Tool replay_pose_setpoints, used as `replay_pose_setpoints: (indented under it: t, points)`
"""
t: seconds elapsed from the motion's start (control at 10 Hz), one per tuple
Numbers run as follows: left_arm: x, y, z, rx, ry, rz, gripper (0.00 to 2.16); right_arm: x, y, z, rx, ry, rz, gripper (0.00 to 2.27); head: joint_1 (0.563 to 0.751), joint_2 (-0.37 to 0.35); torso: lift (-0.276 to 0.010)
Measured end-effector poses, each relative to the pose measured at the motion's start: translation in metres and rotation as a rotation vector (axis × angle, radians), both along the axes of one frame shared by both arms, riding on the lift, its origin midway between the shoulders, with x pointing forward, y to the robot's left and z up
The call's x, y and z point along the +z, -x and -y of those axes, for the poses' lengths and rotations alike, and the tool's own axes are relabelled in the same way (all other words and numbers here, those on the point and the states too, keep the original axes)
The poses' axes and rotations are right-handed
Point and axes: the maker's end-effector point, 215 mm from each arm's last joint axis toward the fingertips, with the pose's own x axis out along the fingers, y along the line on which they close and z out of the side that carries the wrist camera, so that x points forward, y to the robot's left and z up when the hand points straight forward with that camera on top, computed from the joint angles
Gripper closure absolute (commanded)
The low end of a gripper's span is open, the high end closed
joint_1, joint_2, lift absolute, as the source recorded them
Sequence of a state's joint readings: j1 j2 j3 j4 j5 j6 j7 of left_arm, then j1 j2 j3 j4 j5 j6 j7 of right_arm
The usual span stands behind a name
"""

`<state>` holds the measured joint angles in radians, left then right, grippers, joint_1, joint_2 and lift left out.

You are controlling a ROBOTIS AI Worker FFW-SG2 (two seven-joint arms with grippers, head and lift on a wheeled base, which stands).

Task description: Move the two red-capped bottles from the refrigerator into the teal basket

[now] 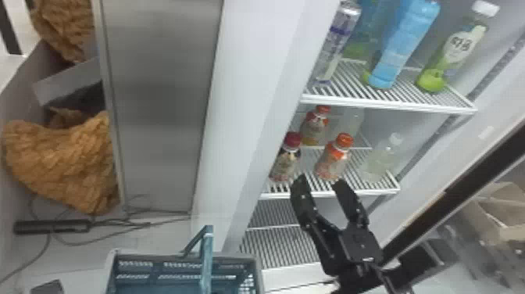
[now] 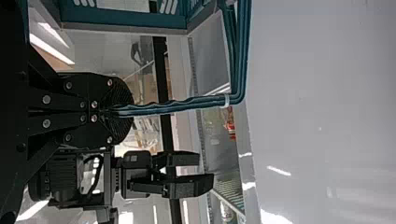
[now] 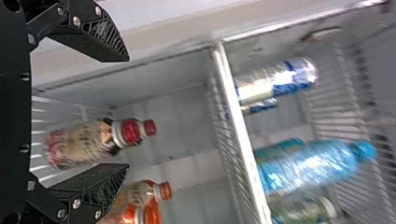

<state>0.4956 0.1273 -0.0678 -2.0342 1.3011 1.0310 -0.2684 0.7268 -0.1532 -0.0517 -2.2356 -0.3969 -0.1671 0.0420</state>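
My right gripper point(image 1: 318, 183) stands open at the front of the middle refrigerator shelf, below a dark-red-capped bottle point(image 1: 286, 162) and an orange-red-capped bottle point(image 1: 332, 161). Another red-capped bottle point(image 1: 313, 127) stands behind these. In the right wrist view, the dark-red-capped bottle point(image 3: 84, 142) lies between the lines of the parted fingers of my right gripper point(image 3: 128, 112), beyond the tips and untouched. The teal basket point(image 1: 181, 257) is at the bottom of the head view. My left gripper point(image 2: 116, 110) is shut on its handle point(image 2: 173, 106) in the left wrist view.
Clear bottles point(image 1: 379, 162) stand right of the red-capped ones. The upper shelf point(image 1: 390, 103) holds a can and taller bottles above my right gripper. The white refrigerator side wall point(image 1: 250, 97) stands left of the shelves, the open door's dark edge point(image 1: 461, 187) to the right.
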Motion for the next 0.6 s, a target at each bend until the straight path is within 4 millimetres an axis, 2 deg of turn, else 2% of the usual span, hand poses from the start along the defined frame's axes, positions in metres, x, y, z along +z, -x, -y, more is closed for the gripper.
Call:
replay_pose_setpoints:
  t: [0.2,0.4,0.6]
  points:
    - [0.000,0.000,0.000,0.001,0.001,-0.001,1.16,-0.002,-0.002,0.000,-0.005,0.043,-0.017,0.23,0.695,-0.350,-0.224]
    - [0.000,0.000,-0.001,0.002,0.001,-0.003,1.16,0.009,-0.001,0.001,-0.013,0.128,0.002,0.23,0.695,-0.350,-0.224]
    - [-0.001,0.000,-0.001,0.003,0.001,-0.003,1.16,0.010,-0.001,0.002,-0.015,0.153,0.003,0.23,0.695,-0.350,-0.224]
